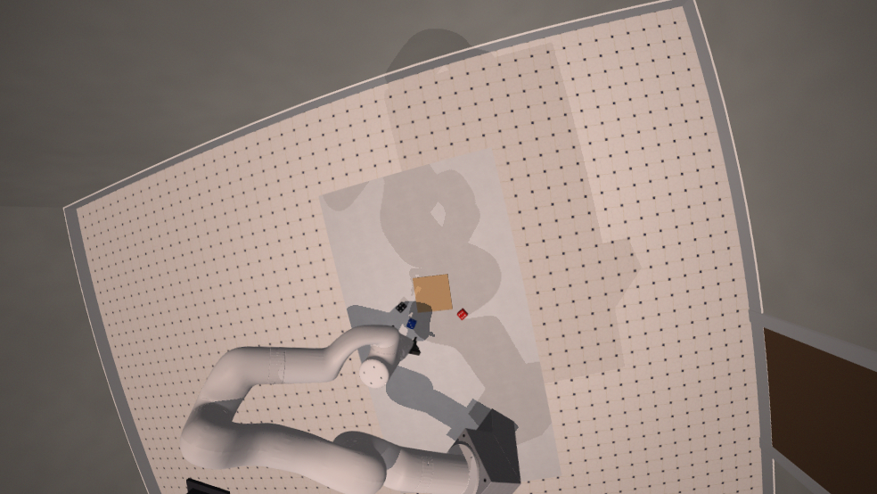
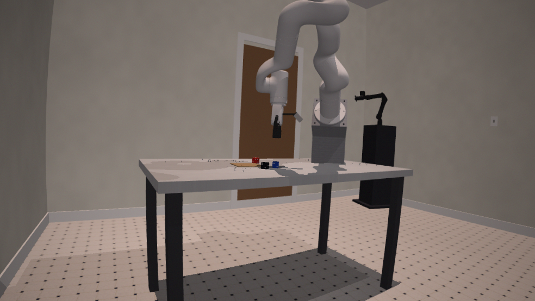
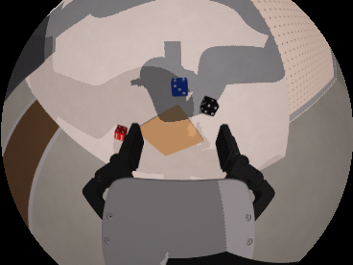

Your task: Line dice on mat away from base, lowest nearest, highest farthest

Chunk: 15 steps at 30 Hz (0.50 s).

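Note:
A tan square mat lies flat on the table. A black die and a blue die lie on the table close to one corner of the mat, off it. A red die lies on the table apart from the mat's other side. My gripper is open and empty. It hangs high above the table, over the blue die's side of the mat.
The robot's grey base block stands at one end of the table. A black stand with a small camera arm stands beside the table. A brown door is behind.

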### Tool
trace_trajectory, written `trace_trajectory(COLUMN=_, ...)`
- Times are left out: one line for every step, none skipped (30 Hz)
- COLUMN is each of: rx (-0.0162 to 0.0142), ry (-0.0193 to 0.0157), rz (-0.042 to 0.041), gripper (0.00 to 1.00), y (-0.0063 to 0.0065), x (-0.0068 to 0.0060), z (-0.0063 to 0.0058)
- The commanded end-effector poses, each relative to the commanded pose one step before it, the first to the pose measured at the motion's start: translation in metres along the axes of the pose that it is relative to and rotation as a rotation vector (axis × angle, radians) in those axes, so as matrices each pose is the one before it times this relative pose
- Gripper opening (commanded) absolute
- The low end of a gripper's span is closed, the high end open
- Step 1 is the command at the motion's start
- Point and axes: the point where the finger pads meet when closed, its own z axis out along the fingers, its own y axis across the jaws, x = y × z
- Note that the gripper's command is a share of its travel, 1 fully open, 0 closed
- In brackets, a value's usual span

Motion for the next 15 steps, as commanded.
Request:
trace_trajectory(rx=0.00031, ry=0.00018, rz=0.10069, gripper=1.0, y=0.00021, x=-0.00032, z=0.0013)
trace_trajectory(rx=-0.00011, ry=0.00004, rz=0.03511, gripper=1.0, y=0.00004, x=-0.00003, z=0.00051)
trace_trajectory(rx=-0.00011, ry=0.00004, rz=0.03903, gripper=1.0, y=0.00005, x=-0.00003, z=0.00057)
trace_trajectory(rx=-0.00012, ry=0.00005, rz=0.04295, gripper=1.0, y=0.00005, x=-0.00003, z=0.00062)
trace_trajectory(rx=-0.00012, ry=0.00006, rz=0.04683, gripper=1.0, y=0.00005, x=-0.00003, z=0.00068)
trace_trajectory(rx=-0.00008, ry=0.00004, rz=0.03008, gripper=1.0, y=0.00003, x=-0.00002, z=0.00044)
trace_trajectory(rx=0.0, ry=0.0, rz=0.0, gripper=1.0, y=0.0, x=0.0, z=0.0)
trace_trajectory(rx=0.0, ry=0.0, rz=0.0, gripper=1.0, y=0.0, x=0.0, z=0.0)
trace_trajectory(rx=-0.00005, ry=0.00003, rz=0.02058, gripper=1.0, y=0.00002, x=-0.00001, z=0.0003)
trace_trajectory(rx=-0.00012, ry=0.00008, rz=0.05439, gripper=1.0, y=0.00006, x=-0.00003, z=0.00079)
trace_trajectory(rx=-0.00012, ry=0.00009, rz=0.05801, gripper=1.0, y=0.00006, x=-0.00003, z=0.00085)
trace_trajectory(rx=-0.00007, ry=0.00006, rz=0.03747, gripper=1.0, y=0.00004, x=-0.00002, z=0.00055)
trace_trajectory(rx=-0.00004, ry=0.00004, rz=0.02402, gripper=1.0, y=0.00003, x=-0.00001, z=0.00035)
trace_trajectory(rx=-0.00006, ry=0.00006, rz=0.03747, gripper=1.0, y=0.00004, x=-0.00001, z=0.00055)
trace_trajectory(rx=-0.00004, ry=0.00004, rz=0.02734, gripper=1.0, y=0.00003, x=-0.00001, z=0.0004)
